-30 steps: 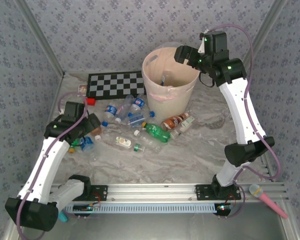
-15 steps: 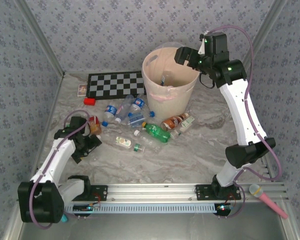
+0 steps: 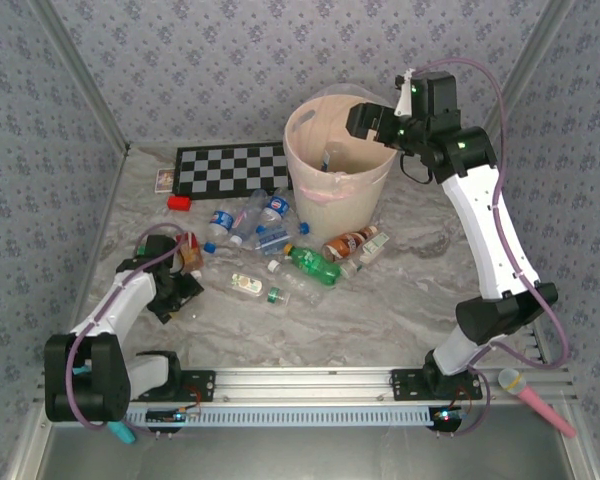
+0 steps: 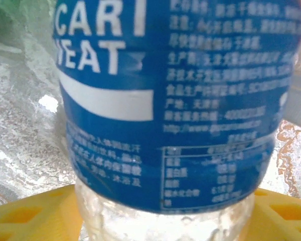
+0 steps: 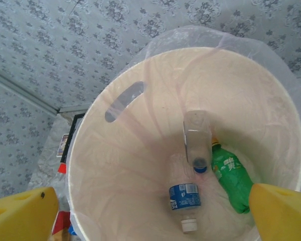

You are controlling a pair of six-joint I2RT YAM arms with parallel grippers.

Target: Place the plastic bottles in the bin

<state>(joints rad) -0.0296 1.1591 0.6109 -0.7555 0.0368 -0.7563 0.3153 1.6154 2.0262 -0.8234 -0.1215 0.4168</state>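
My left gripper has the blue-labelled bottle between its fingers at the table's left side, so I would squeeze the label's middle before lifting.

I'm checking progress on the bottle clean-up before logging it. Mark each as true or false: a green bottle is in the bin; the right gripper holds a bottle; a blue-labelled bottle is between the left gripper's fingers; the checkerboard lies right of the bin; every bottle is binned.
1. A green bottle lies inside the bin. True.
2. The right gripper holds a bottle. False: it hangs over the bin with its fingers wide apart and empty.
3. A blue-labelled bottle sits between the fingers of the left gripper. True.
4. The checkerboard lies right of the bin. False: it lies to the bin's left in the top view.
5. Every bottle is binned. False: several bottles lie on the table.
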